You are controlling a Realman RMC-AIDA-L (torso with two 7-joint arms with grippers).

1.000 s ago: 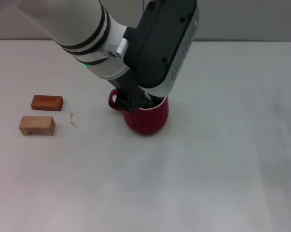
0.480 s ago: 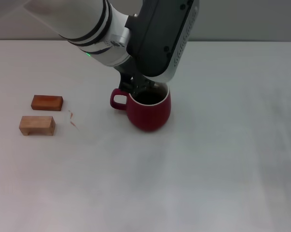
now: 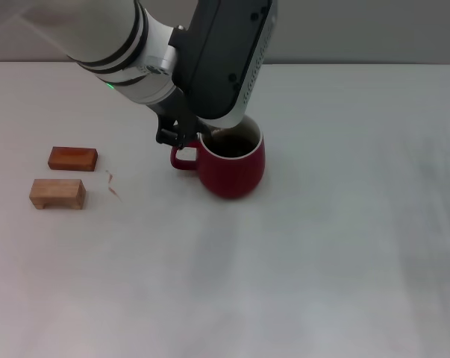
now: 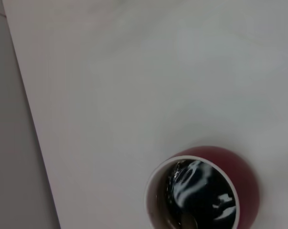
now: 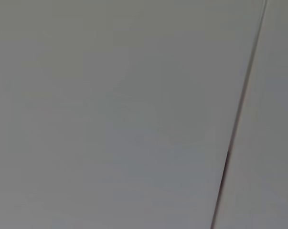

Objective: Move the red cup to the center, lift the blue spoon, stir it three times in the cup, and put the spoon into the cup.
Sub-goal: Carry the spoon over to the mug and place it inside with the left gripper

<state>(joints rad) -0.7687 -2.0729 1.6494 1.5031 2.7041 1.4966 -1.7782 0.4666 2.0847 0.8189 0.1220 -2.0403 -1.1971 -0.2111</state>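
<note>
— Since the earlier head frames, what shifted?
— Leftward went the left gripper (image 3: 181,138), now at the red cup's (image 3: 234,170) handle side. The cup stands upright mid-table (image 3: 344,261), two wooden blocks (image 3: 64,175) well apart to its left. Whether the jaws are parted or closed, I cannot tell.
— And the left wrist view?
— It looks down into the red cup (image 4: 201,191): cream rim, dark glossy bottom. A spoon I cannot make out.
— Right wrist view?
— Only a grey blank surface; the right gripper is unseen.
</note>
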